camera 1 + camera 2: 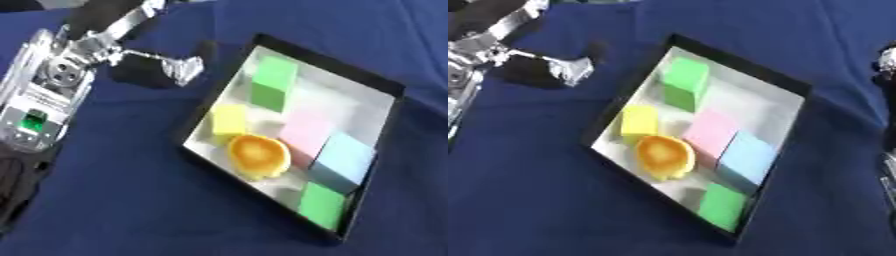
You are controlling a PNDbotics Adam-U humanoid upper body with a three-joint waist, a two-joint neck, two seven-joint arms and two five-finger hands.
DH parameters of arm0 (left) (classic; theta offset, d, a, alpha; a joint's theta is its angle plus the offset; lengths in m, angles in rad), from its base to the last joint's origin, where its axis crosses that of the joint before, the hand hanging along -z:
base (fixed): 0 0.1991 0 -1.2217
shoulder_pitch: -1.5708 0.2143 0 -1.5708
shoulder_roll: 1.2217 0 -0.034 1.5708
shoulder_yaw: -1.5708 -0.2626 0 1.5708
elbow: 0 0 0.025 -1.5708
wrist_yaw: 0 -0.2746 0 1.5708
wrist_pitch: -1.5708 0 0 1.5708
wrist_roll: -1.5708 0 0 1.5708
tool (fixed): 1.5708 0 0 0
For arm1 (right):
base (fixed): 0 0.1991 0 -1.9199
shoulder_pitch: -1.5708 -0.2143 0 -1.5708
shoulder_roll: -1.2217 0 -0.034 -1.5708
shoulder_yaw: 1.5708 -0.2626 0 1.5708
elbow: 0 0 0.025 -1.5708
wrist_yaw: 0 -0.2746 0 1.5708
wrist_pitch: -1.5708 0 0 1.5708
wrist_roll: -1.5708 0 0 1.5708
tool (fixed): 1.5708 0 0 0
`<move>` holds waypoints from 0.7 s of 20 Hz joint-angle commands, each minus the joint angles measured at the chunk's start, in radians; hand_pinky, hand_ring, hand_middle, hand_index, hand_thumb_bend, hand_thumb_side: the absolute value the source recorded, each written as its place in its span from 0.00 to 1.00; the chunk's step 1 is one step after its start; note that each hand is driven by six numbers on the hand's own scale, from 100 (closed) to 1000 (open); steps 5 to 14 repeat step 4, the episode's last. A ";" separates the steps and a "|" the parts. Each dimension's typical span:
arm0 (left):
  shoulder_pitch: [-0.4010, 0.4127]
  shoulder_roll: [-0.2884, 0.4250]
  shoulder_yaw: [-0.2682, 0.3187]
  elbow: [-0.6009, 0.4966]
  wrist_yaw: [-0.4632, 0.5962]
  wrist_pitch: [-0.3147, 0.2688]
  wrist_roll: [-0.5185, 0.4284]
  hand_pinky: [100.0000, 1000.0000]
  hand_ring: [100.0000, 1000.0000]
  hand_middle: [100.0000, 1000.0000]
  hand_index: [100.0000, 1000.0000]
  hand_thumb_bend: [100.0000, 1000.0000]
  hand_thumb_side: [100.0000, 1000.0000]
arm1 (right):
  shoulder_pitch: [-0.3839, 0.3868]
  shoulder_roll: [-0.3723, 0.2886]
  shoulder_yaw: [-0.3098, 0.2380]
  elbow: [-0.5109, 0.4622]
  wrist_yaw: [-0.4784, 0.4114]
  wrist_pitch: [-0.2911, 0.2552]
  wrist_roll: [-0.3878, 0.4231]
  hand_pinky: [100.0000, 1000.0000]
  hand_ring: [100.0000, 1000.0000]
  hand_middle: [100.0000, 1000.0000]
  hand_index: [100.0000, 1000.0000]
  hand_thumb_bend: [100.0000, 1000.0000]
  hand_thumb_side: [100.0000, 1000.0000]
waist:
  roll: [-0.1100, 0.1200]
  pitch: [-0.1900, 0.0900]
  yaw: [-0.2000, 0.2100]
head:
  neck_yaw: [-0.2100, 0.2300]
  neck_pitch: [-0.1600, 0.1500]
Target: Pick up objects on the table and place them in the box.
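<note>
Here the box (390, 85) runs diagonally (blocks inside); left hand (179, 67) beside it, fingers indiscernible.

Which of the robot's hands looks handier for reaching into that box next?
Probably the left hand: it hangs just beside the box. The right barely shows at the right eye view's edge.

the box (385, 82) lies askew on the blue cloth (131, 210), holding two green cubes (273, 82), a yellow cube (229, 119), a pink cube (306, 131), a light blue cube (343, 161) and an orange round thing (258, 156), perhaps a toy pancake. the left hand (179, 67) hovers just beside the box's upper left edge, fingers blurred.
</note>
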 commanded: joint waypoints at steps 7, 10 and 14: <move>0.120 0.027 0.159 -0.040 0.276 0.040 0.185 0.78 0.74 0.75 0.82 0.00 0.65 | -0.002 -0.027 -0.011 -0.025 -0.001 -0.005 -0.001 0.78 0.74 0.69 0.78 0.00 0.44 | -0.022 -0.101 0.011 | -0.004 0.010; 0.120 0.027 0.159 -0.040 0.276 0.040 0.185 0.78 0.74 0.75 0.82 0.00 0.65 | -0.002 -0.027 -0.011 -0.025 -0.001 -0.005 -0.001 0.78 0.74 0.69 0.78 0.00 0.44 | -0.022 -0.101 0.011 | -0.004 0.010; 0.120 0.027 0.159 -0.040 0.276 0.040 0.185 0.78 0.74 0.75 0.82 0.00 0.65 | -0.002 -0.027 -0.011 -0.025 -0.001 -0.005 -0.001 0.78 0.74 0.69 0.78 0.00 0.44 | -0.022 -0.101 0.011 | -0.004 0.010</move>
